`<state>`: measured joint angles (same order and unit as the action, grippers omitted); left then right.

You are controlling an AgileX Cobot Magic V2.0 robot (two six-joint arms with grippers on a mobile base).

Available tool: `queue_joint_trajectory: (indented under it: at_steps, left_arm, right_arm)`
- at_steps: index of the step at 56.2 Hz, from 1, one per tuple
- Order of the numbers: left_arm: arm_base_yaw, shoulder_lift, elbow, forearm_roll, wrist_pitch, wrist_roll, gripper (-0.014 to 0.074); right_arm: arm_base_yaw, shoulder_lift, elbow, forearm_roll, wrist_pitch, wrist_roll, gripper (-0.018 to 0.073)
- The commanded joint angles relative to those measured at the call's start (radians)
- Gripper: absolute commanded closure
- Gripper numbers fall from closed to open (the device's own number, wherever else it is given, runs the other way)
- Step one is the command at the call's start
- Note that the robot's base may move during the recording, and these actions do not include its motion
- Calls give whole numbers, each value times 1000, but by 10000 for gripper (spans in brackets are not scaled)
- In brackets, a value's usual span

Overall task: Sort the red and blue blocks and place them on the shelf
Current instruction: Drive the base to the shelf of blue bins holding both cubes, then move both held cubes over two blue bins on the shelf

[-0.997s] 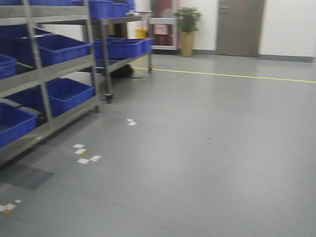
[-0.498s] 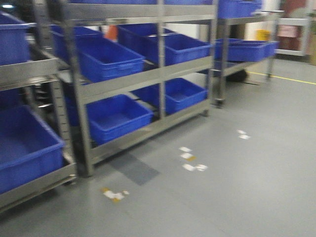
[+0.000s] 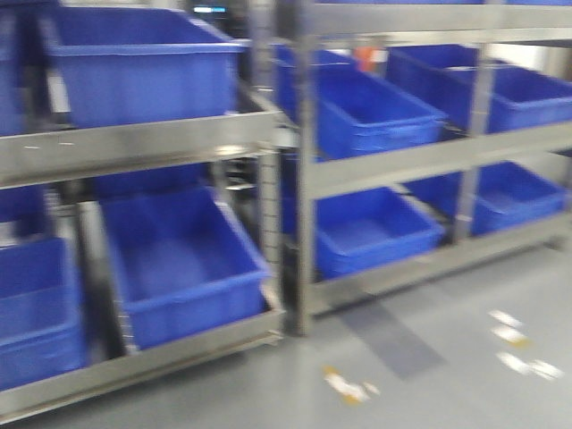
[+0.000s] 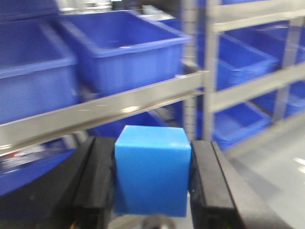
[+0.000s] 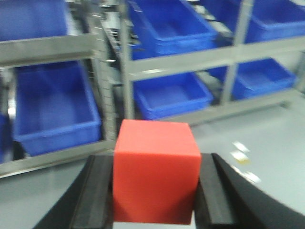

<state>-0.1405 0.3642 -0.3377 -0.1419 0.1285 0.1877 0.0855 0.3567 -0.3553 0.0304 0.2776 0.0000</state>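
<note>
**A:** What do we carry on our left?

**B:** Our left gripper (image 4: 152,179) is clamped on the blue block (image 4: 152,162), with black fingers (image 4: 97,183) tight against both of its sides. Above it a steel rail (image 4: 109,107) crosses between the block and a large bin behind.

**A:** And straight ahead of us?

**B:** The shelf (image 3: 134,147) fills the blurred front view, so we take its steel upright (image 3: 301,179) as our mark. Far left of the upright, an edge bin (image 3: 36,308) is cut off by the frame. Just left of the upright, the upper-left bin (image 3: 143,67) sits on a rail and the lower-left bin (image 3: 183,268) sits beneath it. Just right of the upright we see the upper-right bin (image 3: 375,112) above the lower-right bin (image 3: 371,232). More bins stand beyond a second post (image 3: 469,134). A small orange thing (image 3: 368,58) shows behind the bins, above and right of the upright. It is too blurred for us to name.

**A:** What is on the floor?

**B:** A dark patch (image 3: 393,335) lies on the grey floor (image 3: 447,402) near the upright's foot, on its right. Pale scraps (image 3: 523,349) lie well right of it.

**A:** And what is on our right?

**B:** Our right gripper (image 5: 155,191) grips the red block (image 5: 155,176) between its fingers. The block covers the lower middle of that view, with bins and rails behind it.
</note>
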Motion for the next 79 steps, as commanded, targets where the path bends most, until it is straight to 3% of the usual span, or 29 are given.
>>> queue_joint_trajectory:
  at_steps: [1, 79]
  left_arm:
    - [2, 5, -27, 1, -89, 0, 300]
    - [2, 5, -27, 1, -87, 0, 300]
  right_arm:
    - [-8, 6, -29, -11, -95, -7, 260]
    - [-8, 6, -29, -11, -95, -7, 260]
